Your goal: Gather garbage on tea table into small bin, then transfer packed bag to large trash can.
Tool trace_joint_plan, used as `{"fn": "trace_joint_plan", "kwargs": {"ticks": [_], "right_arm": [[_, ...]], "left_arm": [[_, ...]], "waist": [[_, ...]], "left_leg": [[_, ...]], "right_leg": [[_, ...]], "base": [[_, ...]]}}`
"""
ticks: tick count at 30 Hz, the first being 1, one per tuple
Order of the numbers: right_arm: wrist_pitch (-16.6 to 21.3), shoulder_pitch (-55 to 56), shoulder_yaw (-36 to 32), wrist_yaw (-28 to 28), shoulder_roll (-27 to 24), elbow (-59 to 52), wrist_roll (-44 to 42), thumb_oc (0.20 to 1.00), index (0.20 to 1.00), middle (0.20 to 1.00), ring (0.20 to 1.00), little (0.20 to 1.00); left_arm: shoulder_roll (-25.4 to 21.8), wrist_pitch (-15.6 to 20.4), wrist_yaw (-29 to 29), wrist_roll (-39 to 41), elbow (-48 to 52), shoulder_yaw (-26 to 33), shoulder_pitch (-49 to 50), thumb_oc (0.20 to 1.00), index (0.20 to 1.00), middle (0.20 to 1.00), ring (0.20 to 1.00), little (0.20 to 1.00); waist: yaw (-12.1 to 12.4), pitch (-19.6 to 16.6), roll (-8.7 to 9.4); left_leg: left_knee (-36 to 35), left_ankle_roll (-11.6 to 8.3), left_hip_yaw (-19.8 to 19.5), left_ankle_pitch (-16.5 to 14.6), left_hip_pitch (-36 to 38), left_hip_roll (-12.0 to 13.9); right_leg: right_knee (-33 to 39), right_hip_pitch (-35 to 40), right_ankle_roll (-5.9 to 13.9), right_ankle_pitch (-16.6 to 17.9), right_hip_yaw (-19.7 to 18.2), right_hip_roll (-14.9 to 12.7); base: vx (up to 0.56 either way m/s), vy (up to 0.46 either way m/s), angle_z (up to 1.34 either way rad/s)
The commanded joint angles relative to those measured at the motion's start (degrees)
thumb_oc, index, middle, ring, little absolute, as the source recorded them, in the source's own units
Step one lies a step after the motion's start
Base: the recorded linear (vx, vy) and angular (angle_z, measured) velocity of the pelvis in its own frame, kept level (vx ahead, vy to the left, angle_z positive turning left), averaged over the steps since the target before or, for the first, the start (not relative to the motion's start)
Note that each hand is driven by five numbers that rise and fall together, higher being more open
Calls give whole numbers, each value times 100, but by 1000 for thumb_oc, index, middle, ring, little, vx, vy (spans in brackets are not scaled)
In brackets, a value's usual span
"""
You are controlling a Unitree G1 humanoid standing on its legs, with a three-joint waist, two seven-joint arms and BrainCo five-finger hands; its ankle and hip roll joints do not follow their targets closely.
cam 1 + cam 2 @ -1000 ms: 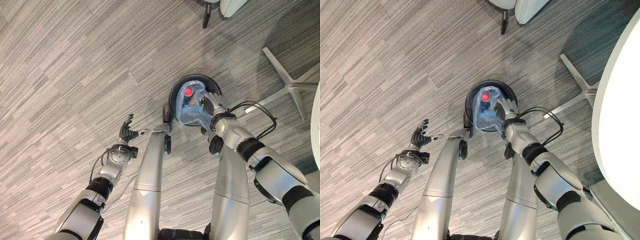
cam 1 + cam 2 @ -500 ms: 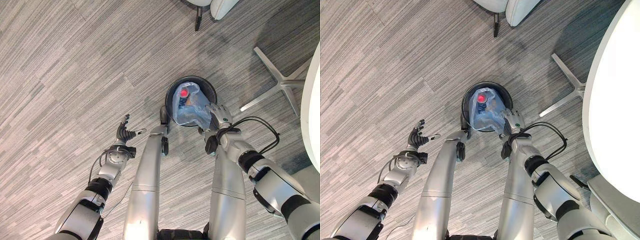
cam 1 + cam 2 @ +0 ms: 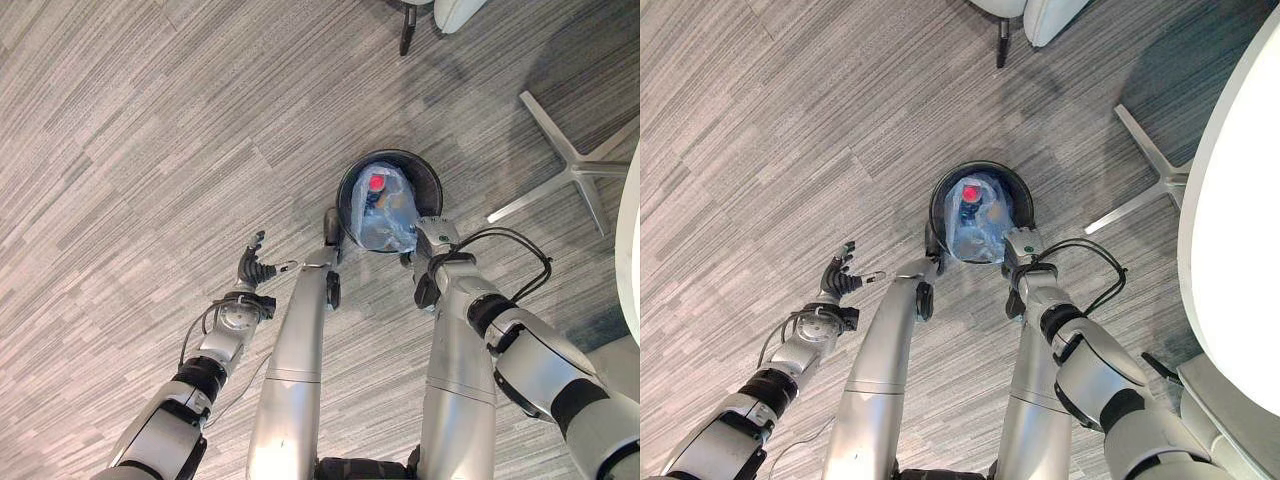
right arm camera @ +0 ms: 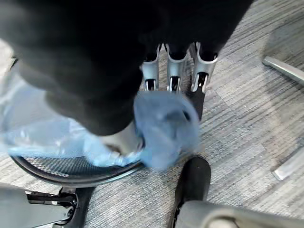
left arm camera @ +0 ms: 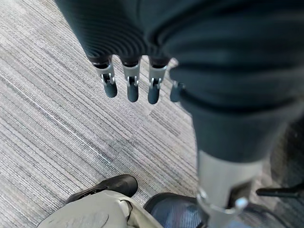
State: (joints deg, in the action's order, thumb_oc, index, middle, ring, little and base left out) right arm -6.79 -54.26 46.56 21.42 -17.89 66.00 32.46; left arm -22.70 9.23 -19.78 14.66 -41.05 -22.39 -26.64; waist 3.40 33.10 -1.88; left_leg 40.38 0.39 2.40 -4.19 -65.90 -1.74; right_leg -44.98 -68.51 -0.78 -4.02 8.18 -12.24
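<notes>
My left hand hangs over the grey striped carpet, fingers relaxed and apart, grasping nothing. My right hand sits at the near rim of the small round black mesh bin, pinching a bunched corner of the translucent blue plastic bag, which rests inside the bin.

The left hand was held out low to the side, fingers straight and spread, thumb apart, nothing between them. The right hand reached forward, its fingers curled, a bunch of blue plastic pinched against the thumb.
</notes>
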Motion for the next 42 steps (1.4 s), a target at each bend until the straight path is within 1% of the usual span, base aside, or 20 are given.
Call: {"fn": "trace_joint_plan", "kwargs": {"ticks": [1, 6, 8, 9, 11, 12, 14, 18, 19, 21, 24, 25, 27, 30, 32, 34, 37, 38, 40, 42], "right_arm": [[149, 202, 19, 33, -193, -234, -353, 200, 200, 200, 200, 200], [232, 78, -196, 94, -353, -706, -644, 200, 200, 200, 200, 200], [341, 238, -562, 101, -341, -1144, -1173, 200, 200, 200, 200, 200], [340, 239, -563, 101, -342, -1145, -1173, 200, 200, 200, 200, 200], [582, 686, -1245, 58, -242, -1765, -2119, 200, 200, 200, 200, 200], [577, 698, -1250, 55, -245, -1777, -2120, 200, 200, 200, 200, 200], [800, 1169, -1798, -73, -82, -2357, -3057, 200, 200, 200, 200, 200], [1099, 1853, -2253, -428, 172, -3047, -4180, 200, 200, 200, 200, 200], [1234, 2202, -2418, -609, 264, -3397, -4687, 200, 200, 200, 200, 200], [1346, 2526, -2483, -802, 350, -3765, -5085, 200, 200, 200, 200, 200], [1443, 2910, -2536, -1055, 436, -4162, -5532, 200, 200, 200, 200, 200], [1447, 3031, -2567, -1148, 446, -4349, -5660, 200, 200, 200, 200, 200], [1480, 3245, -2600, -1278, 426, -4669, -5762, 200, 200, 200, 200, 200], [1522, 3536, -2680, -1479, 373, -5095, -5832, 200, 200, 200, 200, 200], [1568, 3873, -2800, -1678, 336, -5568, -5958, 200, 200, 200, 200, 200], [1593, 3961, -2862, -1747, 325, -5779, -6028, 200, 200, 200, 200, 200], [1590, 3997, -2928, -1823, 328, -5940, -6087, 200, 200, 200, 200, 200], [1628, 4012, -2925, -1913, 368, -6113, -6211, 200, 200, 200, 200, 200], [1681, 4039, -2945, -1988, 353, -6236, -6202, 200, 200, 200, 200, 200], [1691, 4045, -2966, -2004, 333, -6271, -6147, 200, 200, 200, 200, 200]], "left_arm": [[32, 63, 18, -41, 119, 88, 401, 1000, 1000, 1000, 1000, 1000], [32, 54, 40, -1, 138, 179, 358, 1000, 1000, 1000, 1000, 1000], [40, 2, 94, -6, 163, 246, 383, 1000, 1000, 1000, 1000, 1000], [40, 2, 94, -6, 163, 246, 384, 1000, 1000, 1000, 1000, 1000], [31, -42, 166, -33, 178, 385, 403, 1000, 1000, 1000, 1000, 1000], [29, -44, 167, -33, 180, 380, 408, 1000, 1000, 1000, 1000, 1000], [30, -105, 250, -36, 183, 508, 456, 1000, 1000, 1000, 1000, 1000], [28, -201, 372, -57, 263, 642, 602, 1000, 1000, 1000, 1000, 1000], [17, -203, 427, -35, 388, 747, 764, 1000, 1000, 1000, 1000, 1000], [1, -217, 488, -21, 512, 826, 981, 1000, 1000, 1000, 1000, 1000], [24, -217, 583, -18, 612, 912, 1316, 1000, 1000, 1000, 1000, 1000], [27, -211, 616, -29, 690, 950, 1450, 1000, 1000, 1000, 1000, 1000], [72, -224, 674, -42, 733, 1011, 1645, 1000, 1000, 1000, 1000, 1000], [130, -228, 770, -101, 761, 1079, 1914, 1000, 1000, 1000, 1000, 1000], [197, -240, 893, -144, 830, 1170, 2256, 1000, 1000, 1000, 1000, 1000], [228, -226, 941, -107, 910, 1222, 2425, 1000, 1000, 1000, 1000, 1000], [235, -226, 995, -93, 982, 1288, 2555, 1000, 1000, 1000, 1000, 1000], [224, -218, 1028, -59, 1019, 1293, 2583, 1000, 1000, 1000, 1000, 1000], [187, -215, 1062, -131, 1063, 1264, 2523, 1000, 1000, 1000, 1000, 1000], [164, -224, 1104, -181, 1083, 1283, 2546, 1000, 1000, 1000, 1000, 1000]], "waist": [[14, -331, -288], [-7, -331, -280], [-20, -332, -254], [-20, -332, -254], [-65, -335, -189], [-62, -335, -187], [-125, -368, -101], [-197, -459, 25], [-224, -512, 93], [-248, -540, 141], [-271, -618, 219], [-296, -668, 265], [-309, -814, 322], [-344, -1098, 390], [-387, -1496, 513], [-378, -1659, 541], [-381, -1807, 560], [-391, -1788, 534], [-369, -1756, 423], [-324, -1873, 389]], "left_leg": [[-265, 8, 57, -202, 125, -87], [-277, 10, 69, -224, 171, -74], [-383, 15, 98, -212, 371, -64], [-385, 15, 97, -212, 373, -64], [-638, 36, 124, -196, 745, -84], [-649, 36, 124, -193, 760, -86], [-933, 43, 126, -203, 1228, -91], [-1321, 30, 112, -203, 1944, -123], [-1592, 10, 103, -203, 2447, -131], [-1774, 3, 122, -205, 2904, -134], [-2077, 6, 128, -210, 3554, -147], [-2228, 28, 160, -34, 3699, -167], [-2476, 19, 175, -21, 4110, -166], [-2859, 4, 201, 10, 4688, -132], [-3274, -23, 271, 40, 5299, -108], [-3432, -16, 295, 52, 5554, -135], [-3627, -9, 318, 99, 5750, -151], [-3756, 30, 331, 209, 5893, -78], [-3712, 77, 336, 364, 5794, 51], [-3771, 68, 320, 472, 5768, 115]], "right_leg": [[446, 11, 592, 149, -43, 27], [473, 58, 592, 150, -53, 29], [543, 250, 611, 152, -60, 9], [545, 251, 611, 152, -60, 9], [681, 558, 638, 165, -50, 1], [688, 570, 638, 165, -49, 0], [906, 968, 671, 203, -17, -41], [1281, 1655, 709, 294, 40, -46], [1514, 2103, 742, 342, 88, -39], [1721, 2532, 768, 417, 117, -46], [2049, 3143, 808, 518, 161, -22], [2281, 3312, 774, 727, 219, -49], [2551, 3713, 808, 795, 246, -30], [2918, 4287, 853, 868, 284, 3], [3478, 4925, 931, 989, 240, 97], [3777, 5187, 981, 1075, 176, 167], [3924, 5296, 1038, 1166, 126, 200], [3581, 5204, 1130, 1204, -17, 279], [2858, 5192, 1034, 692, -244, 529], [2528, 5456, 928, 341, -337, 721]], "base": [[0, 0, 0], [0, 0, 0], [0, 0, 0], [0, 0, 0], [-36, 3, 2], [-43, 7, 5], [-27, 9, 6], [17, 16, 7], [67, 42, -5], [77, 36, -3], [55, 29, -8], [14, 34, -8], [62, 20, -12], [140, 17, -13], [187, 44, -16], [96, 62, -20], [24, 85, -28], [-149, 114, -55], [-216, 71, -36], [-150, -26, 13]]}}
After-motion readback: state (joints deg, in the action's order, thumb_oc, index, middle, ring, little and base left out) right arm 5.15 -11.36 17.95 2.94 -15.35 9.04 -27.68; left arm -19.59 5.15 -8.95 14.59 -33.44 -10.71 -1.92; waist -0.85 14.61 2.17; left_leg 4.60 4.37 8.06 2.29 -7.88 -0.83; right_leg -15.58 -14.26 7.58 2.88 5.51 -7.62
